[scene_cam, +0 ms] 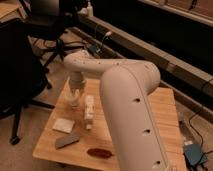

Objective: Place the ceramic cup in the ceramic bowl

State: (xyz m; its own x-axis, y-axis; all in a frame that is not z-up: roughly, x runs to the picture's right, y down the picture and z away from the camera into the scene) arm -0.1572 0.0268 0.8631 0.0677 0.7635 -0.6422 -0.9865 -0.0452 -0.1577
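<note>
The small white ceramic cup (pixel 73 101) stands on the wooden table (pixel 165 120) near its far left edge. My gripper (pixel 74 93) reaches straight down onto the cup from the wrist above it, and its lower end merges with the cup's top. The red-orange ceramic bowl is out of view, perhaps hidden behind my large white arm (pixel 125 100), which crosses the middle of the table.
A slim white bottle (pixel 88 109) lies just right of the cup. A flat white object (pixel 63 125), a grey flat object (pixel 66 141) and a dark red elongated object (pixel 100 152) lie near the front. An office chair (pixel 50 30) stands behind the table on the left.
</note>
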